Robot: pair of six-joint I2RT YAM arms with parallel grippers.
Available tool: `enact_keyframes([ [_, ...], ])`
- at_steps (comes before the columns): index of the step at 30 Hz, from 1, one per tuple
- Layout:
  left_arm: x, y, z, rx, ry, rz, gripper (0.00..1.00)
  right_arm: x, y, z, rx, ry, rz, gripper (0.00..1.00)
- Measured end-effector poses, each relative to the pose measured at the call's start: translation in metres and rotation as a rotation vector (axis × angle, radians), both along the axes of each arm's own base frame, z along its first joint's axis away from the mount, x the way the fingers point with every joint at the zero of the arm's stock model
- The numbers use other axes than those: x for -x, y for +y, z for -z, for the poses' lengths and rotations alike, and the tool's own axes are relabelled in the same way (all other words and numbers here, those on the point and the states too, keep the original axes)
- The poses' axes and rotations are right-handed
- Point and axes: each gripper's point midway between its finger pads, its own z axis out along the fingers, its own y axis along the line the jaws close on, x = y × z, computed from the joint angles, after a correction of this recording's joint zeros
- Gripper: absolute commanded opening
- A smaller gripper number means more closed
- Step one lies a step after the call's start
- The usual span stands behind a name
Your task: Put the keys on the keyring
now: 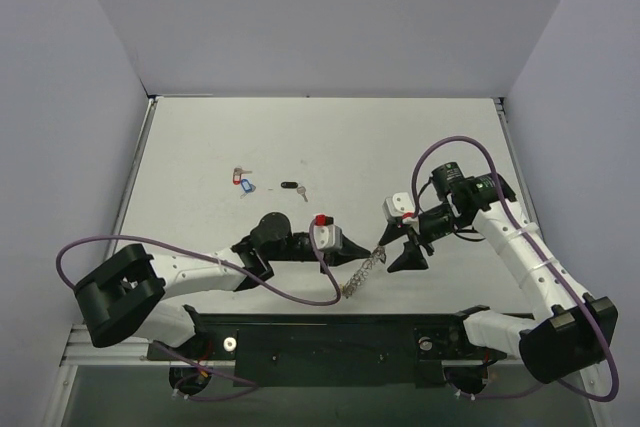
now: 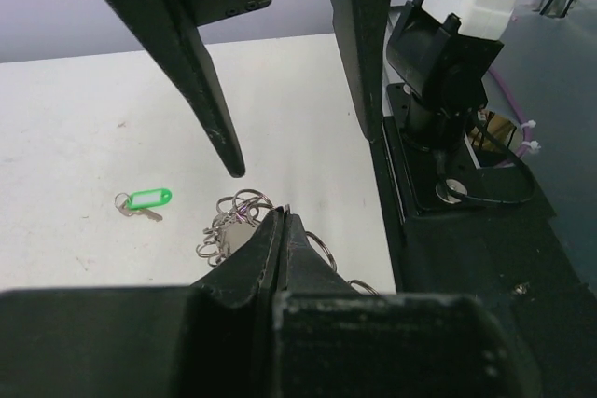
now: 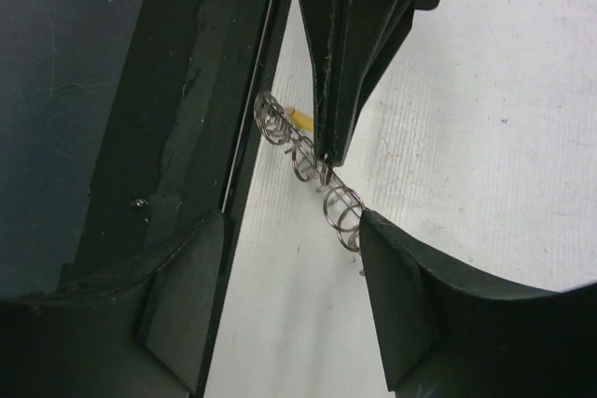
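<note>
Right wrist view puts the left gripper [image 3: 325,157] clenched on the keyring [image 3: 340,204] partway along it, just ahead of the arm bases, while the right gripper [image 3: 289,219] stands released, jaws wide either side of the ring's free end. I judge the ring light, hard and slippery with loose loops, so bare wire between loops is the place to pinch. Its long axis runs near-left to far-right in the top view, and the loose keys [image 1: 242,182] lie well beyond.

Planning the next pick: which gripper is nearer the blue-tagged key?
Left. The left gripper, shut on the keyring, sits near-right of the blue-tagged key; the right gripper, jaws open, lies further right.
</note>
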Motion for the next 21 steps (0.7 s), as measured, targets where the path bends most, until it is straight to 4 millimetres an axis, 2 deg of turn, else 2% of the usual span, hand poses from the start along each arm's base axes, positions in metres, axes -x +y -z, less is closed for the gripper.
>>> enact_keyframes([
  [15, -0.002, -0.011, -0.019, 0.119, 0.088, -0.007, 0.00, 0.001, 0.006, 0.008, 0.009, 0.062, -0.020, 0.41],
  [21, -0.002, -0.013, -0.017, 0.121, 0.112, -0.009, 0.00, 0.002, 0.009, 0.008, 0.010, 0.069, -0.024, 0.35],
])
